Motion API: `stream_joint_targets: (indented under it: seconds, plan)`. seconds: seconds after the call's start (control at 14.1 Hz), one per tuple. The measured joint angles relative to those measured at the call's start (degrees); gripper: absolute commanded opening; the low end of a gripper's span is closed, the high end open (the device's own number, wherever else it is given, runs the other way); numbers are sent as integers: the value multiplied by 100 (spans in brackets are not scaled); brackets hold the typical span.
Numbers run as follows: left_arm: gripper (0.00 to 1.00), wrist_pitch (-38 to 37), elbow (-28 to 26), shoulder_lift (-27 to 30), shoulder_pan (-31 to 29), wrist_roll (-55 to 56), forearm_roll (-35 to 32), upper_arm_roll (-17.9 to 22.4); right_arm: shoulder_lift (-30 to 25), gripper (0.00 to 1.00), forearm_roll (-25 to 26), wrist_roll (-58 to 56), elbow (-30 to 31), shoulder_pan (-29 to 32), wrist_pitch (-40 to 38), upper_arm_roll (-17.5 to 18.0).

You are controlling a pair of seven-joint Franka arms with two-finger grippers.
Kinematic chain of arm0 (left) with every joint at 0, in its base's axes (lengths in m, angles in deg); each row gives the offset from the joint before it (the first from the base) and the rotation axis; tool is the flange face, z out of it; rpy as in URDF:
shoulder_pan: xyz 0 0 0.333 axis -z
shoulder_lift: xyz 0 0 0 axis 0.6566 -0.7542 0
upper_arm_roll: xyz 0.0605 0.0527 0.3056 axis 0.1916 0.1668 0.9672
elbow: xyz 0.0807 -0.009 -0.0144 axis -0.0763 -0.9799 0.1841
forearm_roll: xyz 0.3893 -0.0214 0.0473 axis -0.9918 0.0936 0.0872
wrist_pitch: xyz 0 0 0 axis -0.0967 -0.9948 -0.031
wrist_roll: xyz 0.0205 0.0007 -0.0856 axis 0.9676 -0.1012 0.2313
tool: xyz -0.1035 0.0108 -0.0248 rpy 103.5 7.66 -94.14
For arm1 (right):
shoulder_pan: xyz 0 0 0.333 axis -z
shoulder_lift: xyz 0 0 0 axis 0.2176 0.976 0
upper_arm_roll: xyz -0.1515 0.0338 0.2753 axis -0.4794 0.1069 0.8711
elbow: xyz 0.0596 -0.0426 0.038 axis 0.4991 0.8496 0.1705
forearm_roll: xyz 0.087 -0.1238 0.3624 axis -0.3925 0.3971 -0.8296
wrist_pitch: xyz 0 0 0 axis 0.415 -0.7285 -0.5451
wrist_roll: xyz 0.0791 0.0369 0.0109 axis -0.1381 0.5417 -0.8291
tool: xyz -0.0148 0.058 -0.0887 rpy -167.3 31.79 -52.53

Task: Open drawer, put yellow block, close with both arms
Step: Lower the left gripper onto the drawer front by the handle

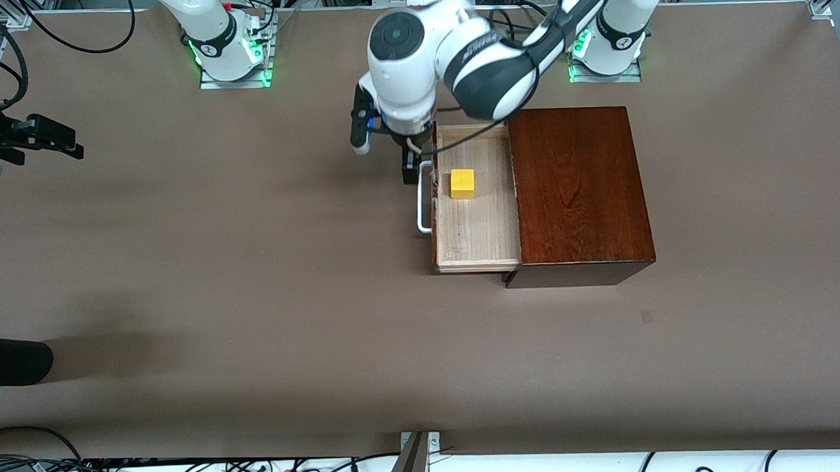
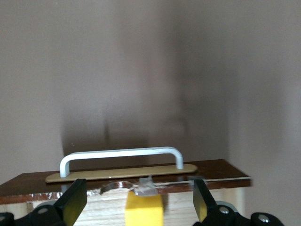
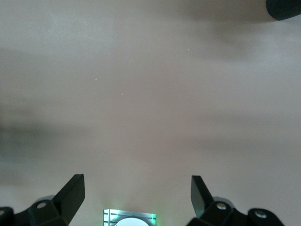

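Left gripper (image 1: 417,167) open, empty, over drawer (image 1: 477,227) front edge, white handle (image 1: 424,206) just ahead; yellow block (image 1: 462,183) in tray between jaws' line; right gripper (image 1: 57,140) open, empty, waits well apart

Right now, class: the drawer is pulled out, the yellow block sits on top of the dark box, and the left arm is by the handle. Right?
Not quite. The front view shows the yellow block lying inside the open drawer, not on the dark box. The rest holds.
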Motion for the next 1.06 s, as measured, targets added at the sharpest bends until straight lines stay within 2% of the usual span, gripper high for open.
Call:
stream_joint_targets:
  seconds: [0.64, 1.06]
  plan:
    - [100, 279, 23, -671, 208, -38, -671, 21, 4, 100, -76, 320, -7, 4, 284, 72]
    - [100, 289, 68, -753, 251, -39, -886, 96, 22, 100, -84, 321, -7, 4, 297, 73]
